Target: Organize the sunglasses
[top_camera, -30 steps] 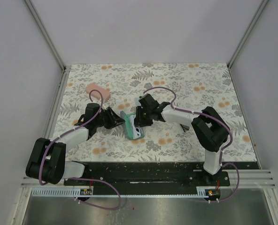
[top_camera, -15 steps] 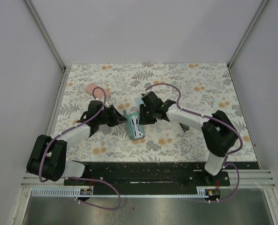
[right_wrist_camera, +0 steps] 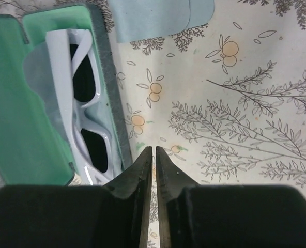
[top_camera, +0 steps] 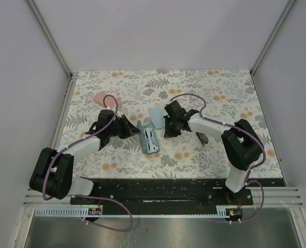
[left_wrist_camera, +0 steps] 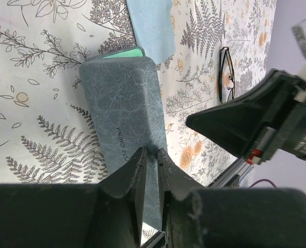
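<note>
The pale-framed sunglasses point(right_wrist_camera: 86, 119) lie folded in the green-lined open case point(top_camera: 149, 138), at mid-table in the top view. The dark thin-framed sunglasses point(left_wrist_camera: 226, 72) rest on the tablecloth beside the right arm point(top_camera: 202, 138). My left gripper point(left_wrist_camera: 151, 152) sits at the case's left side point(top_camera: 135, 130). Its jaws are almost together, with their tips against the grey outer shell of the case point(left_wrist_camera: 127, 119). My right gripper point(right_wrist_camera: 153, 150) hangs just right of the case point(top_camera: 167, 129), shut on nothing, with bare cloth showing in the slit.
A light blue cloth point(top_camera: 156, 113) lies just behind the case. A pink case point(top_camera: 102, 98) sits at the back left, partly behind the left arm's cable. White walls and metal rails bound the flowered table.
My right gripper has drawn back rightward from the case and closed, uncovering the blue cloth. The left gripper's jaws have narrowed at the case's left side.
</note>
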Robot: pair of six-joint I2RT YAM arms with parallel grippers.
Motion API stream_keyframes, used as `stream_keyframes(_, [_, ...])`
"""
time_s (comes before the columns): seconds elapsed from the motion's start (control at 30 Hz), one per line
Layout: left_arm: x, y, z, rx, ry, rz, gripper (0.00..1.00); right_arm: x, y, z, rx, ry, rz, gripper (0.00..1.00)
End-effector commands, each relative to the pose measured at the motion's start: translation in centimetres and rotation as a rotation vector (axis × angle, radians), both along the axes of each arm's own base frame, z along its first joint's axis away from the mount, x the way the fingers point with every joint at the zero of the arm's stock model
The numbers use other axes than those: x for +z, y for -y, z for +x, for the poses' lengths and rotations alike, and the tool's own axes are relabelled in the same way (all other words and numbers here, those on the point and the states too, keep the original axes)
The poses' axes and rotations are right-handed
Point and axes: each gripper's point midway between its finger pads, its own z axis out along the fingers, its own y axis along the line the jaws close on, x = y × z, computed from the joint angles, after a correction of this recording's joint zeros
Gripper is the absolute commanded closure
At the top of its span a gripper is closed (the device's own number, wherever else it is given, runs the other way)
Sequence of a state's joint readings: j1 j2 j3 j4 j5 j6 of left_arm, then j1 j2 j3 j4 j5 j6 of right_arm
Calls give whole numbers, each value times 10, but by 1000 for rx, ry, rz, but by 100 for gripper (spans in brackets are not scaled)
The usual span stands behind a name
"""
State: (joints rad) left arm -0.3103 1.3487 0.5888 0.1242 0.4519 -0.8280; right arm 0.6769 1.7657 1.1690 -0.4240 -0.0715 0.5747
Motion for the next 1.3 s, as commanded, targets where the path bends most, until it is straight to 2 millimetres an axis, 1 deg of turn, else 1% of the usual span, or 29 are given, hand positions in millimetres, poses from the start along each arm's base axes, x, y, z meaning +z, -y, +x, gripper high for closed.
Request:
stream_keyframes(0.0, [16, 3, 13, 3, 63, 6, 83, -22, -12, 3, 35, -33, 7, 87])
stream_keyframes(0.17, [13, 6, 13, -3, 58, 11, 83, -39, -22, 2, 45, -73, 28, 88])
stream_keyframes(0.27, [10, 9, 12, -13, 50, 14, 84, -45, -24, 1, 45, -93, 36, 89])
stream_keyframes(0.37, [8, 15, 13, -22, 50, 11, 84, -46, -27, -1, 48, -102, 48, 89])
stream_keyframes(0.53, [0, 32, 11, -49, 40, 9, 84, -44, -34, -6, 58, -108, 76, 89])
stream_keyframes(0.6, [-9, 42, 9, -65, 24, 8, 84, -45, -36, -11, 63, -114, 83, 89])
stream_keyframes(0.63, [-13, 50, 6, -83, 17, 6, 84, -44, -37, -11, 65, -113, 90, 89])
stream_keyframes(0.8, [-38, 80, -5, -137, -22, -3, 86, -43, -36, -16, 63, -120, 99, 89])
stream_keyframes(0.83, [-45, 83, -7, -145, -37, -2, 86, -42, -35, -16, 61, -113, 98, 89])
stream_keyframes(0.9, [-49, 86, -10, -153, -46, -21, 87, -38, -30, -16, 49, -99, 85, 89])
stream_keyframes(0.97, [-43, 82, -9, -146, -31, -18, 87, -27, -22, -14, 30, -66, 70, 89])
stream_keyframes(1.03, [-32, 79, -7, -143, -4, 10, 84, -18, -18, -14, 25, -42, 60, 84])
stream_keyframes(1.13, [-4, 70, -4, -129, 59, 56, 81, -2, -11, -13, 16, -11, 53, 68])
stream_keyframes(1.17, [9, 67, -1, -118, 91, 71, 79, 2, -9, -14, 10, -6, 50, 59])
stream_keyframes(1.2, [17, 60, -1, -105, 109, 101, 78, 7, -8, -14, -3, 1, 51, 49])
stream_keyframes(1.23, [24, 53, -4, -92, 117, 130, 75, 12, -7, -15, -11, 5, 56, 41])
stream_keyframes(1.27, [32, 44, -2, -68, 134, 161, 73, 17, -7, -14, -23, 11, 66, 32])
